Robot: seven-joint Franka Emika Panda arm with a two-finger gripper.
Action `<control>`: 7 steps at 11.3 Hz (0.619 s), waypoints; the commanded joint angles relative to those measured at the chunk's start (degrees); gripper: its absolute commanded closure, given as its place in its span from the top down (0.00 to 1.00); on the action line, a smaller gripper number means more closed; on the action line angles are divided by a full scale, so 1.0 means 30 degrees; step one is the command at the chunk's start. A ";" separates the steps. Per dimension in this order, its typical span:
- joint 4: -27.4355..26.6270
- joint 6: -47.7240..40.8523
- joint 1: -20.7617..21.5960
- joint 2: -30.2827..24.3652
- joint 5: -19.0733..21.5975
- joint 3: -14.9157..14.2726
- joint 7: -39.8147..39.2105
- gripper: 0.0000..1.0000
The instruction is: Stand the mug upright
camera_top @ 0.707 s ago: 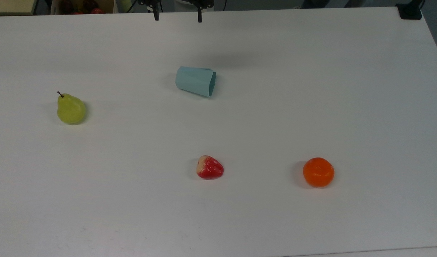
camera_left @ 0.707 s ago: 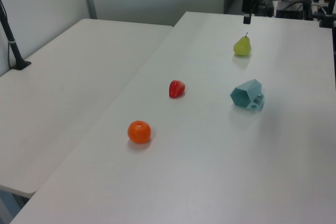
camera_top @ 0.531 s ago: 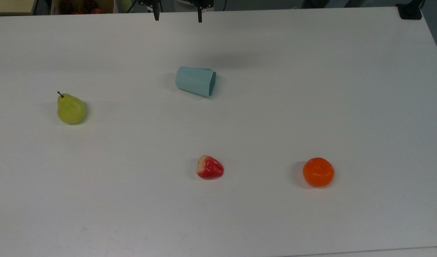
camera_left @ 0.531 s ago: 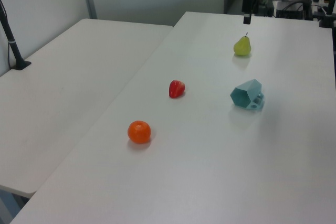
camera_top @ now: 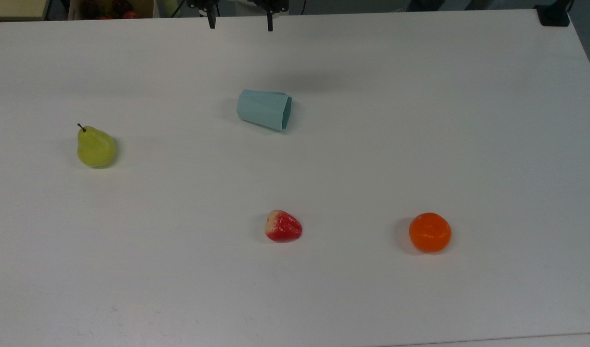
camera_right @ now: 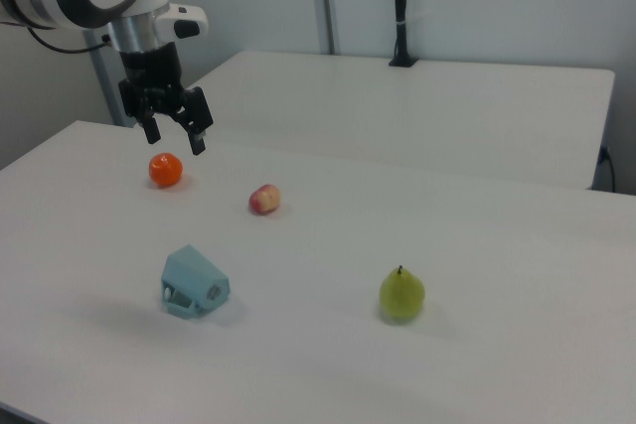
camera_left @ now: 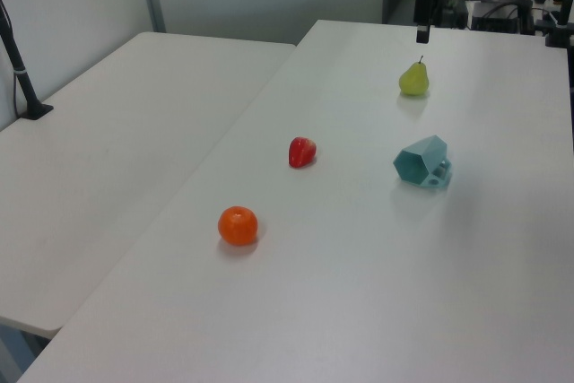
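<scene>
Sideways mug point(camera_top: 264, 109), claw point(camera_right: 175, 134) apparently spread.

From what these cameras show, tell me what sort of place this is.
Probably a robotics lab or test room: plain white tables, a robot arm's gripper hanging open above one, and only props laid out, a tipped mug, pear and orange.

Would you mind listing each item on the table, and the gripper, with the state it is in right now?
mug: lying on its side, opening toward the top view's right, not held.
gripper: open, raised above the table, holding nothing.
pear: resting on the table, stem toward the top view's upper left.
strawberry: lying on the table, untouched.
orange: sitting on the table, untouched.
</scene>
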 commanded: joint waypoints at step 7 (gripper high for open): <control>-0.0623 -0.0157 0.3765 0.2570 -0.4807 0.0654 0.5072 1.00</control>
